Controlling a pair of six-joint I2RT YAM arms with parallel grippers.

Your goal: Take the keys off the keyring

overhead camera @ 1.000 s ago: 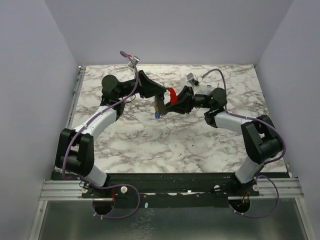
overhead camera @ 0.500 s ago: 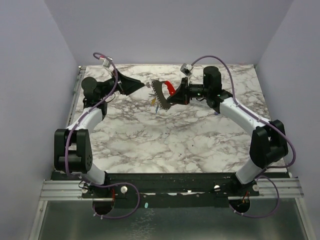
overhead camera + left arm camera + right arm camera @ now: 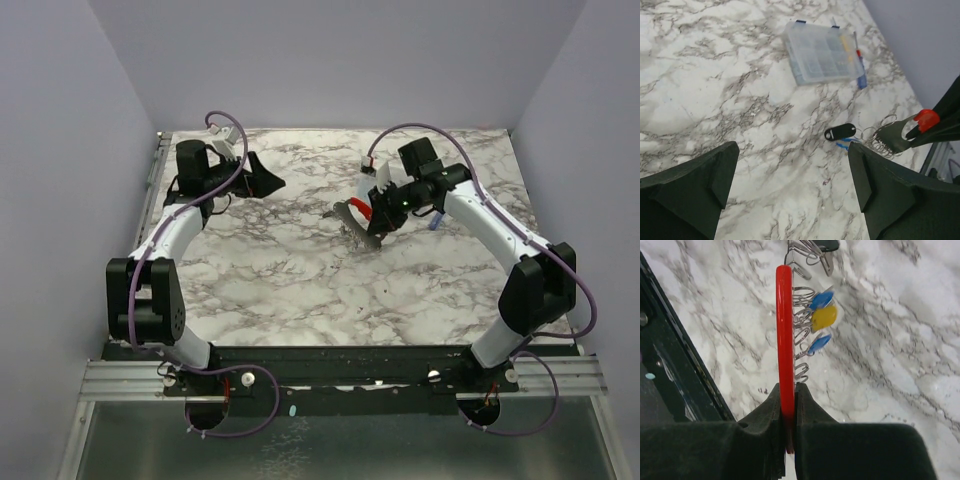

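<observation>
R gripper (image 3: 785,388) is clamped tight on the red bar (image 3: 784,330) of the keyring (image 3: 355,214), well above the marble worktop (image 3: 300,290), just right of centre and nearer the far edge. Small blue- and yellow-headed keys (image 3: 822,317) hang from wire loops beside the bar. A black tag (image 3: 840,132) at the bunch's end hangs in the air. L gripper (image 3: 793,147) is near the far-left corner, jaws spread wide, holding nothing. Clear plastic organiser box (image 3: 822,52) lies beyond.
</observation>
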